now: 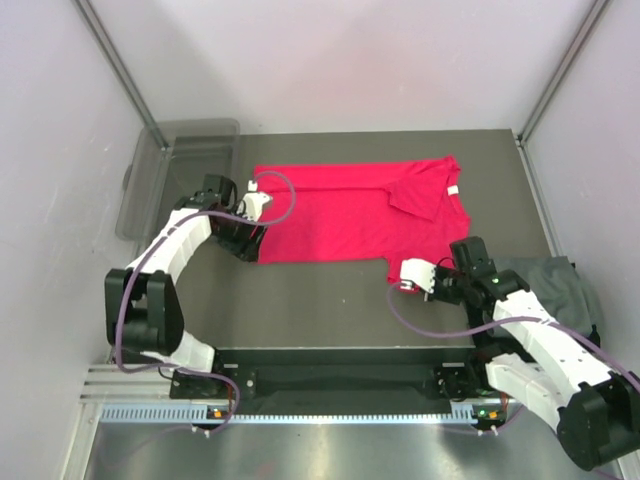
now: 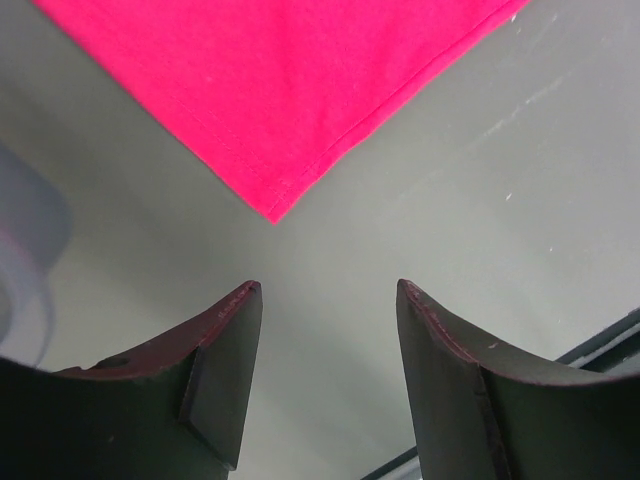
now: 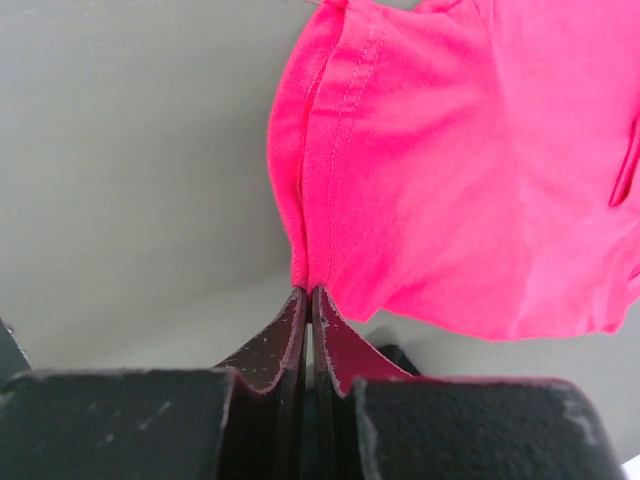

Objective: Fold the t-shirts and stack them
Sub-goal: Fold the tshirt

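On the table the red t-shirt lay partly folded; the right gripper pinched its hemmed near edge, while the left gripper gaped just short of a corner. The far side looked already folded in: the left needed to advance and grip.

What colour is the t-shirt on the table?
The t-shirt is bright red, clearest in the top external view.
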### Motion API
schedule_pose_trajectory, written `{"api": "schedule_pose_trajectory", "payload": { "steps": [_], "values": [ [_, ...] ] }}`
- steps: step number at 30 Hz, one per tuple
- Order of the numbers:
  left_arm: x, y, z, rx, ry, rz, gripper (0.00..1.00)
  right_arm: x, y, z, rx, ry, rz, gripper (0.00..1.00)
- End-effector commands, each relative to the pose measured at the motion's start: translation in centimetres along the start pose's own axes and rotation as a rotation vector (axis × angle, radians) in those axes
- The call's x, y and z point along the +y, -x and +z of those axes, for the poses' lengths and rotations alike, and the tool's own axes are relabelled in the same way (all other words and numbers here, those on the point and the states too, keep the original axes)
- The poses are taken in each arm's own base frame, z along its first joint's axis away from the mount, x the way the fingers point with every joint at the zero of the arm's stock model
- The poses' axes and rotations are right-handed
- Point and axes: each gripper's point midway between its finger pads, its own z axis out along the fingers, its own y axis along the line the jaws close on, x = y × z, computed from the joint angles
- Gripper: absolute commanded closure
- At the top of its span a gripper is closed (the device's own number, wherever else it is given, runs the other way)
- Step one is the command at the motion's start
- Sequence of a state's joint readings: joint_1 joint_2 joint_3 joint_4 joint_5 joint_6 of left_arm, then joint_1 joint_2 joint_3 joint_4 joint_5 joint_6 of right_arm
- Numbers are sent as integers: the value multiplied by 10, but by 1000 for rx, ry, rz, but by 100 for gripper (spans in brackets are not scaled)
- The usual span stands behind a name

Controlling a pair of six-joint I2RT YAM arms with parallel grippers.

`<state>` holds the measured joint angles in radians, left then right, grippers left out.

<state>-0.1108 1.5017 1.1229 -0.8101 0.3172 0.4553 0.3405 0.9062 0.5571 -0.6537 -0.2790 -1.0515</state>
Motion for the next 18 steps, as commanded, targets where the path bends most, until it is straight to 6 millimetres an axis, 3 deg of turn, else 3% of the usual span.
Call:
{"api": "schedule_pose_trajectory", "payload": {
  "steps": [1,7,18],
  "values": [
    [2,0,3,38,-28,11,39,-6,10,-6,-24,-32,52,98],
    [12,-8,23,79,-11,-1,39,-6,13,-8,-41,-44,80,98],
    [28,-1,45,99,4,-20,41,-2,10,-7,-37,-45,90,98]
  ]
}}
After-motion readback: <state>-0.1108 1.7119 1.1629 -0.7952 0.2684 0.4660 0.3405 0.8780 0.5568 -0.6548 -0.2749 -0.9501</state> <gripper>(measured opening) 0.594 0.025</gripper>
